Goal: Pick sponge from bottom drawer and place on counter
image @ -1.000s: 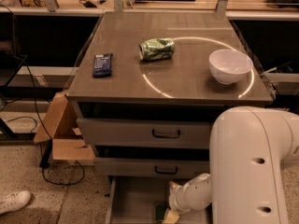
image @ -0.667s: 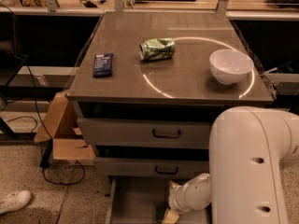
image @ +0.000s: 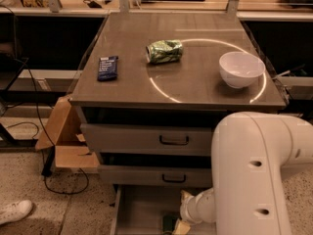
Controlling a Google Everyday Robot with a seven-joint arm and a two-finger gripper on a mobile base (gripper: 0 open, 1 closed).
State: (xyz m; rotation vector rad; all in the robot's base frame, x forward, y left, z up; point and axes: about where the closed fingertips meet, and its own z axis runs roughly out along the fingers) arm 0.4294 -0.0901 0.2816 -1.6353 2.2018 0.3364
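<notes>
Well, the bottom drawer (image: 139,209) stands pulled out at the foot of the cabinet, its pale tray open to view. The white arm (image: 254,175) fills the lower right and bends down into that drawer. The gripper (image: 180,225) sits low inside it, at the very bottom edge of the view and largely cut off; it is open. Just beside it, a small dark green patch on the tray floor looks to be the sponge (image: 168,222), lying about midway across the part of the tray that shows; the gripper does not have hold of it. Above, the two upper drawers (image: 146,140) are closed, each with a dark handle. The counter (image: 195,89) bears a thin white circle (image: 155,88). A crushed green can (image: 165,51) lies on the circle's upper left line, a white bowl (image: 241,68) stands upright at its right side, and a dark blue packet (image: 107,67) lies well outside it, toward the left edge. On the floor left of the cabinet an open cardboard box (image: 66,141) leans against it, and a white shoe (image: 14,212) shows at the far left.
</notes>
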